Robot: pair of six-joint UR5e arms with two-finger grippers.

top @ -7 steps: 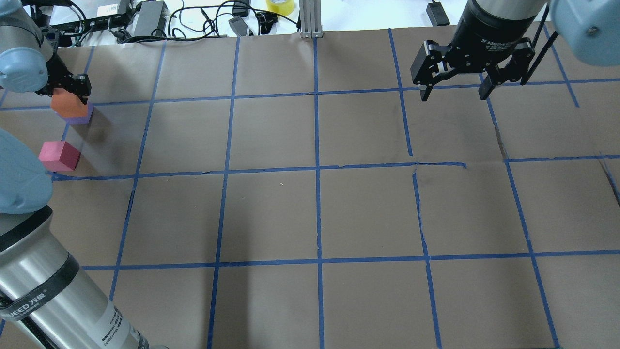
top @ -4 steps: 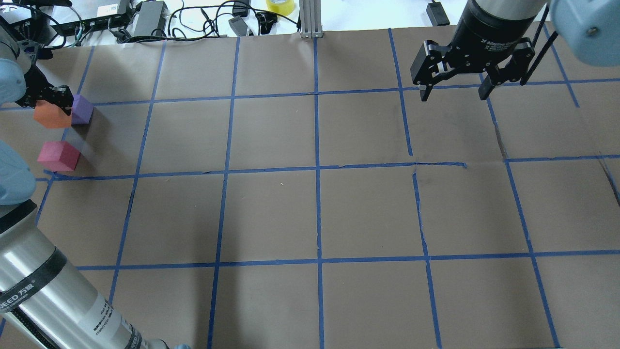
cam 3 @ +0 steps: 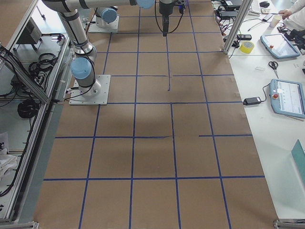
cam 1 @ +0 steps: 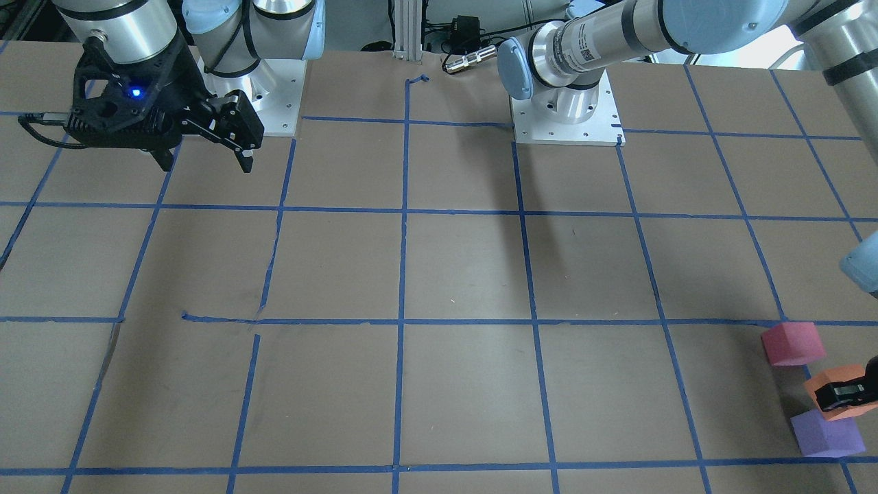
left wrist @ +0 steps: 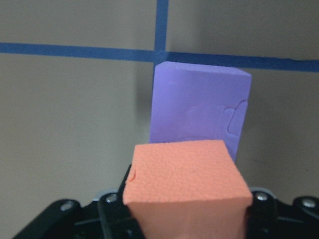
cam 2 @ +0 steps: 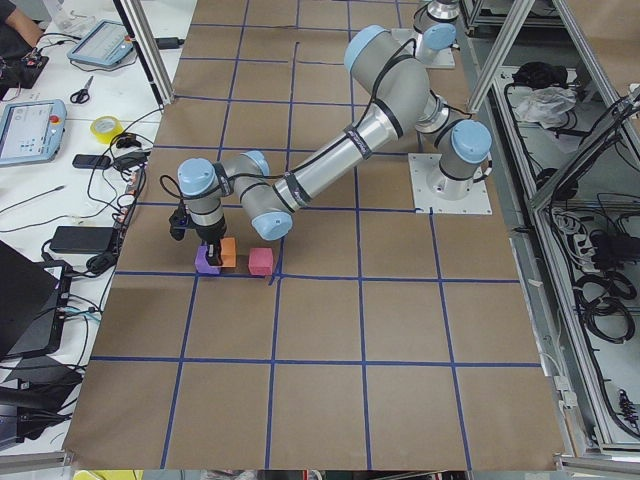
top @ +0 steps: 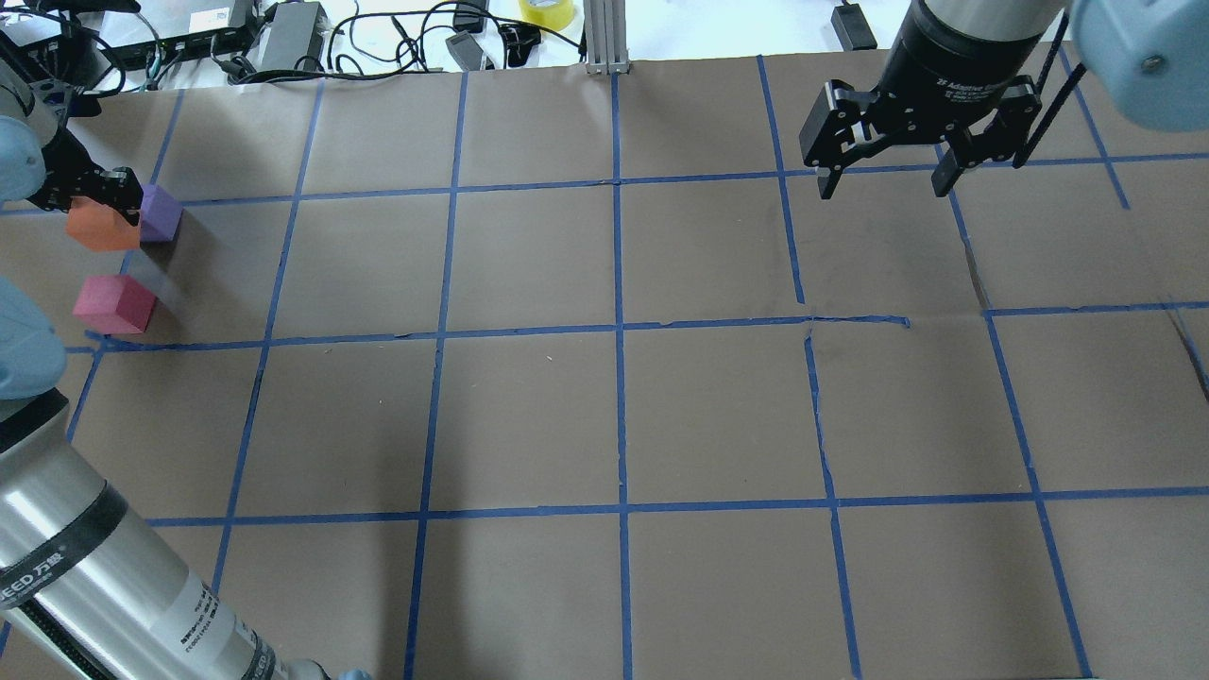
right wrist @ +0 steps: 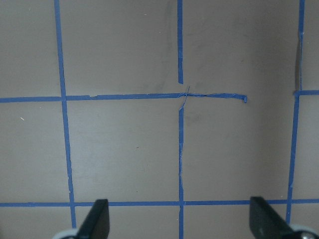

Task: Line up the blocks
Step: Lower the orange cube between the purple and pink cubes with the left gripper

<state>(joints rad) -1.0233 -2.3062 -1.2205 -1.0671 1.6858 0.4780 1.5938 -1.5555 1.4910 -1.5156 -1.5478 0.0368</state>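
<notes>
- The orange block [top: 97,229] is pinched between the fingers of the left gripper [left wrist: 187,214]. Whether it rests on the table [top: 614,416] cannot be told.
- The purple block [top: 161,212] is seen just beside the orange one, on its far side from the robot, at a crossing of blue tape lines [left wrist: 160,30].
- The red-pink block [top: 113,304] is placed alone on the table, nearer to the robot, with a small gap to the orange block.
- All three blocks are found on the robot's left side of the table.
- The right gripper [top: 883,187] is held above the far right part of the table, its fingers spread wide, with nothing between them.
</notes>
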